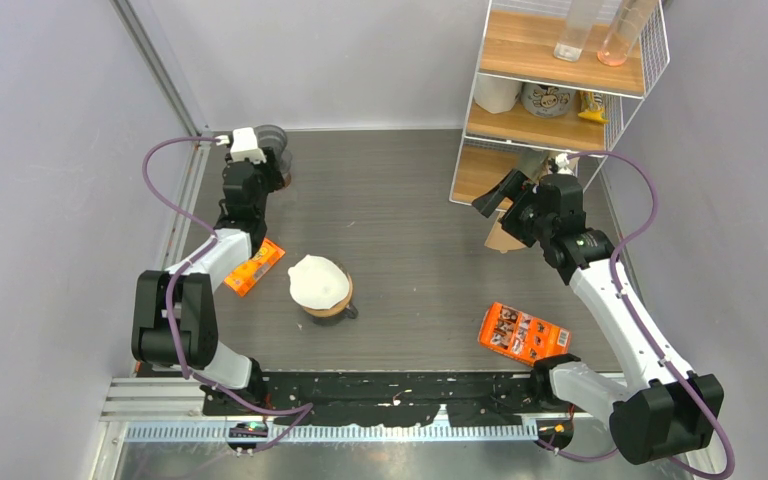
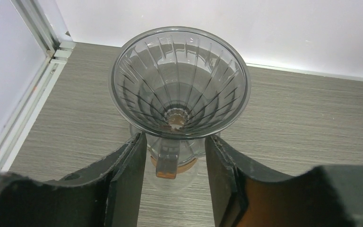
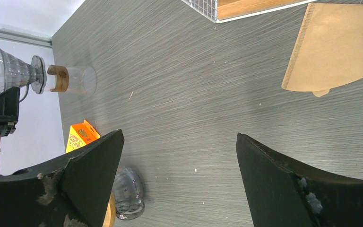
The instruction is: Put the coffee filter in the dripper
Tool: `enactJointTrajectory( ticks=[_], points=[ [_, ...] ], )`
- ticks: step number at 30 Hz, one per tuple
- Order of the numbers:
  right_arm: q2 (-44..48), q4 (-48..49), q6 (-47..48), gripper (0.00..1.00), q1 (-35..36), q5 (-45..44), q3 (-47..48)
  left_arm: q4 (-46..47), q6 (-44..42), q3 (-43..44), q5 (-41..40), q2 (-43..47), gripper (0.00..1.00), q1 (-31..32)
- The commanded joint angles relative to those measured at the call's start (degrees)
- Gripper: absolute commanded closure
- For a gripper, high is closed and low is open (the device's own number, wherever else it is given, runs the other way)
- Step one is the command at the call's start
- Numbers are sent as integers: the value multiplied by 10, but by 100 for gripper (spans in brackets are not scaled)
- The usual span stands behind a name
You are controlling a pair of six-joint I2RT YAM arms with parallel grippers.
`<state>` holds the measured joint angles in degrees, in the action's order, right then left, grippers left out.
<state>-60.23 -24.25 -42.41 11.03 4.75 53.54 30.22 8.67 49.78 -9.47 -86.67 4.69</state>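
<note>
A clear ribbed dripper (image 2: 179, 85) stands on a glass server with a wooden collar in the back left corner (image 1: 275, 150). My left gripper (image 2: 176, 142) is open, its jaws on either side of the dripper's handle (image 2: 166, 163) without touching it. A brown paper coffee filter (image 3: 340, 47) lies flat on the table by the shelf (image 1: 505, 238). My right gripper (image 3: 179, 137) hangs wide open and empty high above the table, beside that filter (image 1: 510, 190). Mid-table, a second dripper (image 1: 325, 305) carries a white filter (image 1: 318, 280).
A wire shelf (image 1: 560, 100) with wooden boards, bottles and jars stands at the back right. One orange packet (image 1: 255, 265) lies beside my left arm. Another orange packet (image 1: 523, 333) lies at the front right. White walls close in the left and back edges.
</note>
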Motion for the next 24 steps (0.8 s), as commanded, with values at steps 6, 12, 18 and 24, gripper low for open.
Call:
enactJointTrajectory(
  ticks=[6,12,18,24],
  points=[
    [14,19,5,5,-3,-11,1,49,2,-10,0,28,24,-4],
    [18,17,20,5,-6,-31,-4,51,7,-25,3,64,0,-4],
    [17,4,43,4,-10,-39,-1,12,23,-26,-1,121,1,-3],
    [-10,-33,121,4,-11,-139,7,-286,101,99,110,191,0,-3]
  ],
)
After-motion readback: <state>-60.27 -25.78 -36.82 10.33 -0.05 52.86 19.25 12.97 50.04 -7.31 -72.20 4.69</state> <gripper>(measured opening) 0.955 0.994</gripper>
